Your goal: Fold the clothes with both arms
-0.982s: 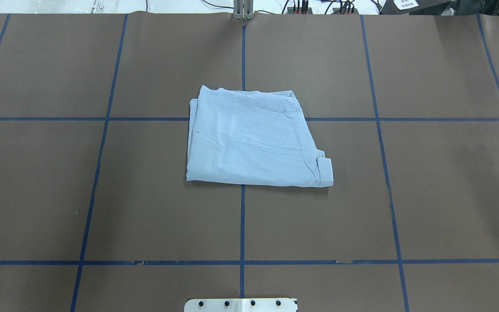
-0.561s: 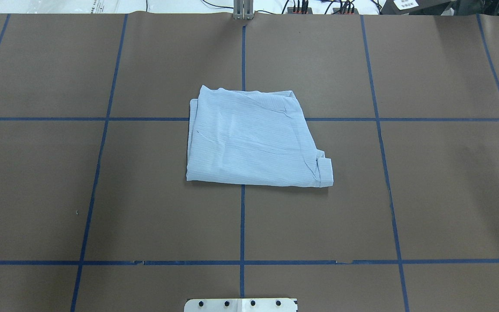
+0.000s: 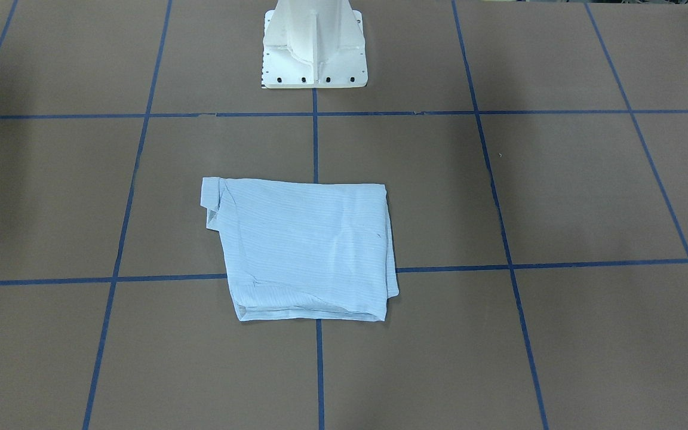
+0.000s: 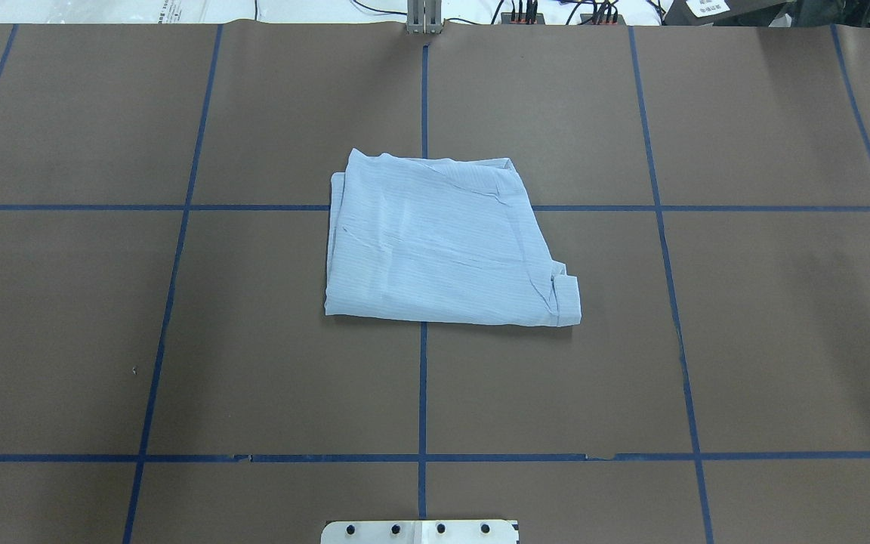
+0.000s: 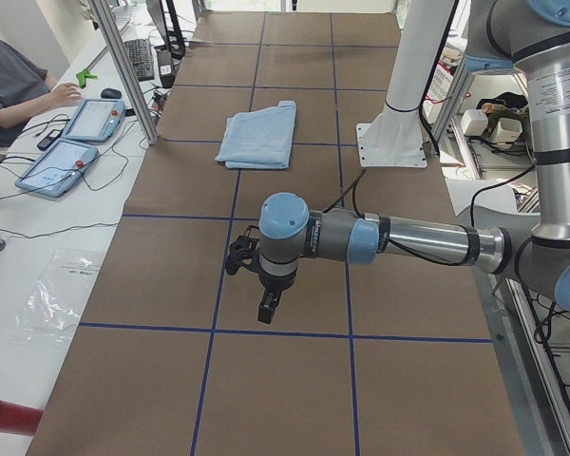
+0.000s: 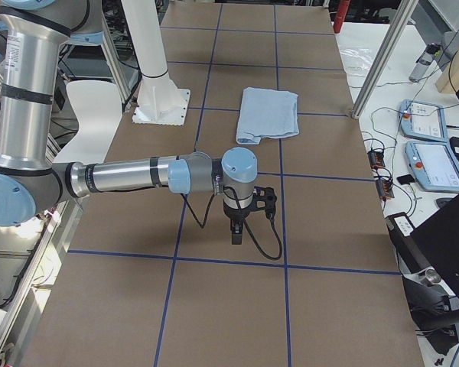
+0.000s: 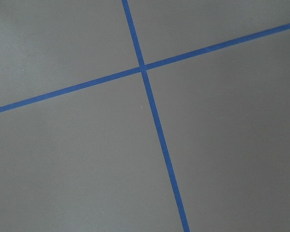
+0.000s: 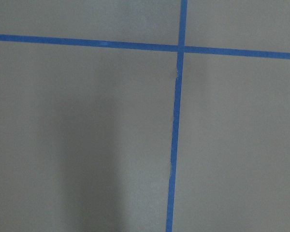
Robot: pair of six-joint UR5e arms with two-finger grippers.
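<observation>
The light blue striped shirt (image 4: pixel 442 242) lies folded into a rough rectangle at the middle of the brown table, with a cuff sticking out at its near right corner. It also shows in the front view (image 3: pixel 308 251) and both side views (image 5: pixel 258 135) (image 6: pixel 268 115). The left arm's gripper (image 5: pixel 268 309) hangs over bare table far from the shirt, towards the table's left end. The right arm's gripper (image 6: pixel 236 233) hangs over bare table towards the right end. I cannot tell whether either is open or shut. Both wrist views show only brown table and blue tape lines.
The white pedestal base (image 3: pixel 314 48) stands at the robot's side of the table. Blue tape lines (image 4: pixel 423 378) divide the brown surface into squares. An operator (image 5: pixel 9 85) sits by control tablets (image 5: pixel 90 119) beyond the far edge, behind an aluminium post (image 5: pixel 123 66).
</observation>
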